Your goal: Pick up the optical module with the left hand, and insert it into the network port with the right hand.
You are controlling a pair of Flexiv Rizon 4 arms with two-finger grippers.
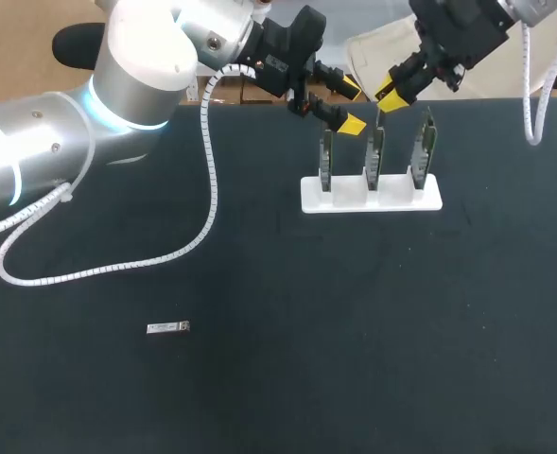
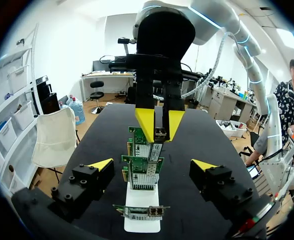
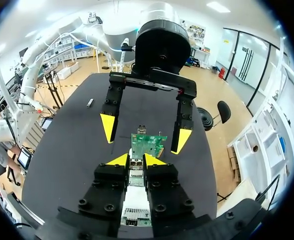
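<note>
Pinching the optical module (image 2: pixel 160 133) between its tips just above the middle network card (image 1: pixel 375 151), the right gripper (image 1: pixel 390 97) should be descending squarely into it while the left gripper (image 1: pixel 349 107) is hanging open alongside.

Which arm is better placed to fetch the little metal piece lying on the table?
Probably left: the metal piece lies on its side of the table, and the left gripper is open; the right gripper is closed at the circuit boards.
</note>
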